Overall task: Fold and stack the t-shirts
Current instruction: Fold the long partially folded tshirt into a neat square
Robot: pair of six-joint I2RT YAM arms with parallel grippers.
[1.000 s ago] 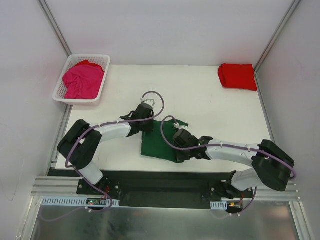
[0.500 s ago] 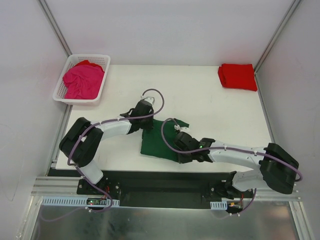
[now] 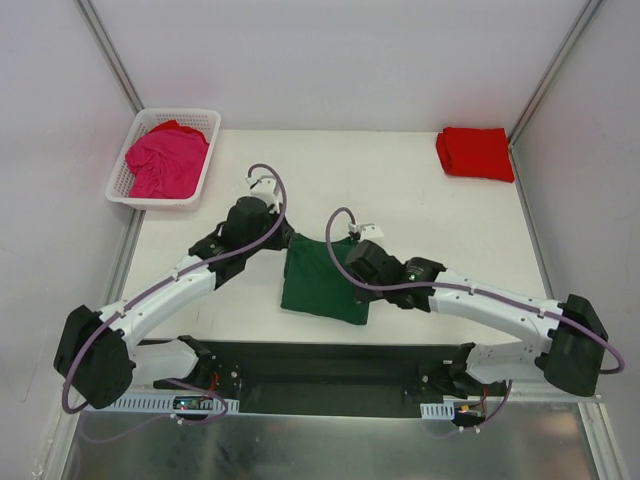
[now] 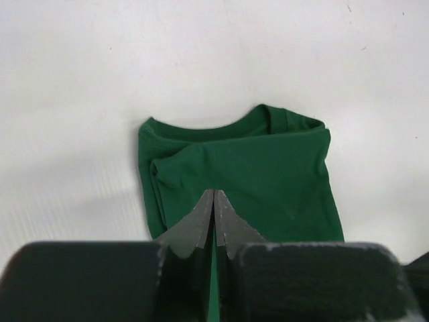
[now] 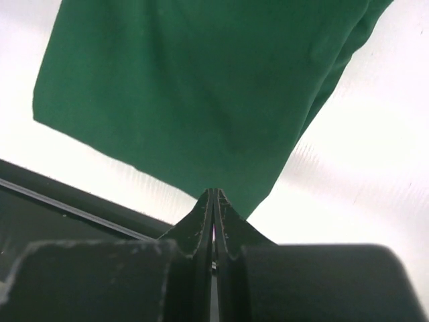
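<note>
Left arm point(image 3: 160, 292) and right arm point(image 3: 490, 300): white link shells were joined by bulky black joint housings. A lilac cable point(image 3: 283, 197) was routed along each arm, looped loose farthest from the black base plate point(image 3: 320, 365). Dark grey tapered fingers point(image 4: 194, 225) were fitted at the ends remote from that plate.

Losing the dark green t-shirt point(image 5: 194, 87) past the right wrist view's top edge, and its near part behind the left tool point(image 4: 214, 194) in the left wrist view. Glimpsing only a red sliver point(image 3: 172, 127) under the magenta t-shirt point(image 3: 165, 165), too small for naming.
</note>
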